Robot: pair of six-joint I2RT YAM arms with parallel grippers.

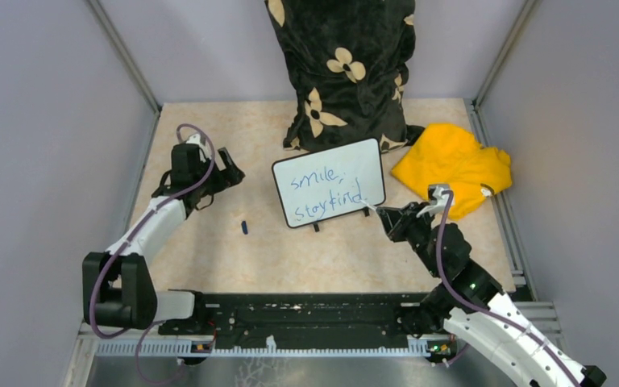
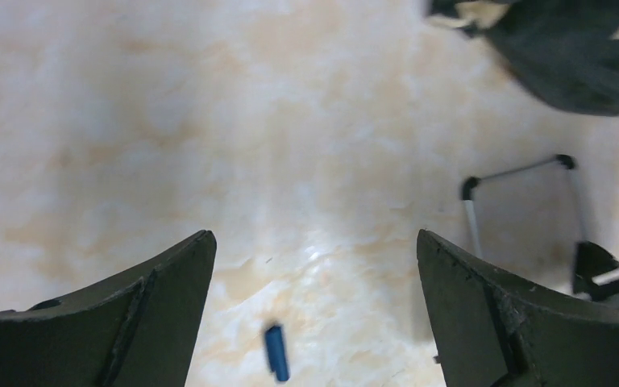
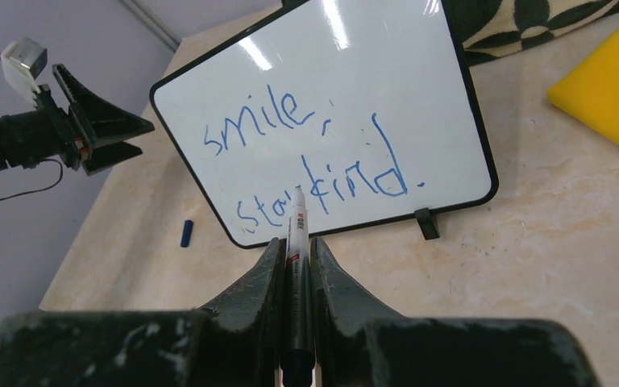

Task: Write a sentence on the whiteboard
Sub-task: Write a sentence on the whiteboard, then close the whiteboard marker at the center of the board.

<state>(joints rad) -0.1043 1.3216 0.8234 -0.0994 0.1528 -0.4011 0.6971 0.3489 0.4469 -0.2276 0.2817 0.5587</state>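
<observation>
A: Nearest the table's (image 1: 209,258) near edge, the right gripper (image 3: 294,242) is clamped tight on a slim white marker pen (image 3: 298,222), with the nib pointing at the board. On the beige marbled table, left of centre, a small blue pen cap (image 1: 244,227) lies flat. Past it, by the left edge, the left gripper (image 2: 314,242) hangs with its jaws spread wide and nothing between them.

B: And the board?

A: The small white whiteboard with a thin dark frame and black feet (image 1: 330,181) stands mid-table, tilted back toward the far edge. The sentence (image 3: 314,153), two blue handwritten lines, reads "smile, stay kind." with a full stop, so the writing is judged complete. Behind it stands a black cushion with cream flowers (image 1: 342,72), and a crumpled yellow cloth (image 1: 451,165) lies at the far right.

B: How should the step be handled?

A: Draw the pen straight back off the board. Avoid any sideways drag over the wet ink and any nudge to the feet. The cap is small and flat, so it needs a centred pinch.

B: What is unclear?

A: The pen covers part of "stay" in the right wrist view, and nib contact cannot be told. The left wrist view is blurred. Whether the board touches the cushion is hidden.
</observation>
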